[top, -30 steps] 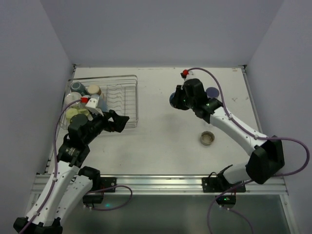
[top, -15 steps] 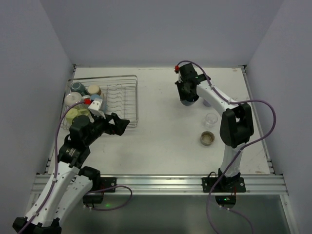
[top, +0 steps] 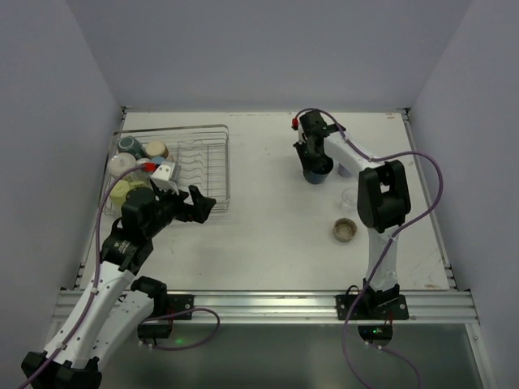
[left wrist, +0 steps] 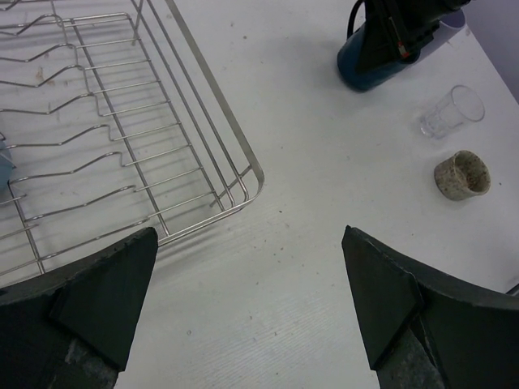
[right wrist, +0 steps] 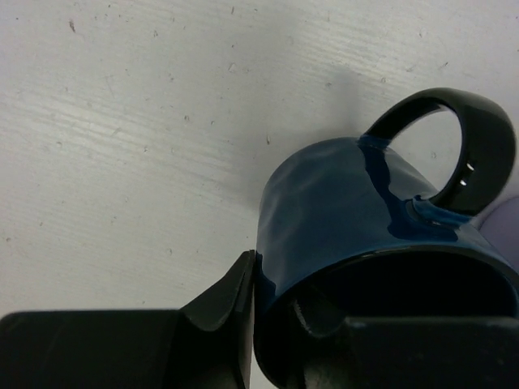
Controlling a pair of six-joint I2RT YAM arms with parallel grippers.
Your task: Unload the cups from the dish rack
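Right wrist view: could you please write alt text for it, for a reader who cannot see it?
The right gripper clamps the rim of a glossy dark blue mug, one black finger outside the wall and one inside. The mug's looped handle points to the upper right, with the scuffed white table behind.

A scuffed white table [top: 268, 243] between plain pale lavender-grey walls [top: 268, 49], a metal rail [top: 259, 301] along its near edge.
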